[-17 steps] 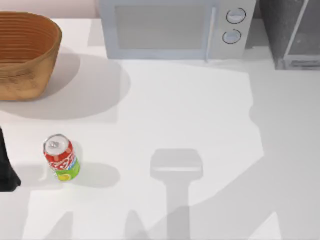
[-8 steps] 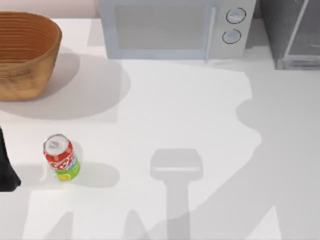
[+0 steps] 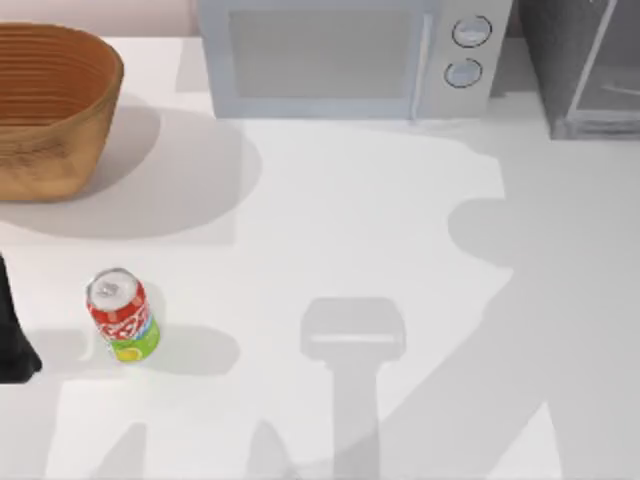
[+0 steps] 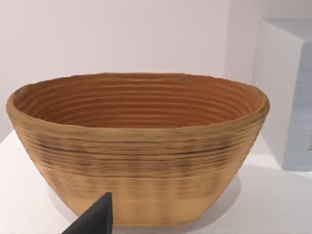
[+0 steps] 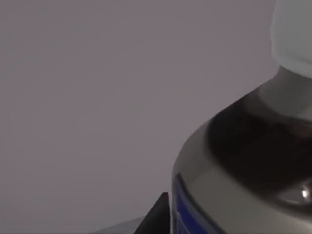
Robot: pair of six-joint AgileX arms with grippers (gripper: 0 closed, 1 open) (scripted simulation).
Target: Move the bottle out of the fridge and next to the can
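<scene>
The bottle (image 5: 243, 170) is seen very close in the right wrist view, against a plain grey backdrop; it appears to be held in the right gripper. The can (image 3: 122, 317) stands upright at the table's (image 3: 330, 220) left. The fridge (image 3: 585, 65) sits at the far right.

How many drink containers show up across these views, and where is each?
2. The can stands upright on the table's left side, in front of the basket. The bottle sits close before the right wrist camera against a grey background. Others may be hidden inside the fridge.
</scene>
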